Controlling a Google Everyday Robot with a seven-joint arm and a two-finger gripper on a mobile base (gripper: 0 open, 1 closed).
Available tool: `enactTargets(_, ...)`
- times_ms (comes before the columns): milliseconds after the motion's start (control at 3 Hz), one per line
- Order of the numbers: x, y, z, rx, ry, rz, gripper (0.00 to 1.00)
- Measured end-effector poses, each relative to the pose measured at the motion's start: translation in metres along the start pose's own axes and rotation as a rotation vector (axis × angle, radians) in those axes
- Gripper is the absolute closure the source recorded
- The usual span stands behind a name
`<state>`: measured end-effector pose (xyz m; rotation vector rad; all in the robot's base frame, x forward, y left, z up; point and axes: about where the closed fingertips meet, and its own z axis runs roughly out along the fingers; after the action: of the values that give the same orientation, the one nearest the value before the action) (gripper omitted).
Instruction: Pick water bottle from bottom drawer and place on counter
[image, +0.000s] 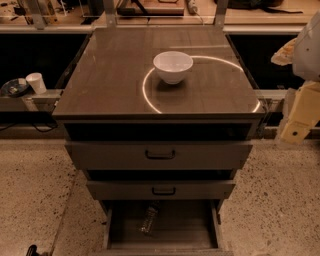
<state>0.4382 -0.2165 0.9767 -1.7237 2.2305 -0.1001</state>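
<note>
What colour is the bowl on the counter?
The bowl is white, best seen in the camera view. The gripper hangs beside the right edge of the counter.

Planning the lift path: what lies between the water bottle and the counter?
In the camera view, the top drawer and middle drawer lie between water bottle and counter; gripper sits at right edge.

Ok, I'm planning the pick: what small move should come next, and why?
Probably bring the gripper down and across toward the bottom drawer: it hangs at the view's right edge beside the counter, while the water bottle lies in the open drawer.
</note>
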Motion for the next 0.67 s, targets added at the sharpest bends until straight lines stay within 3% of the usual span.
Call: enactTargets(667,0.0071,0.0023,0.0142,-0.021,-0.019,-0.018,0.0)
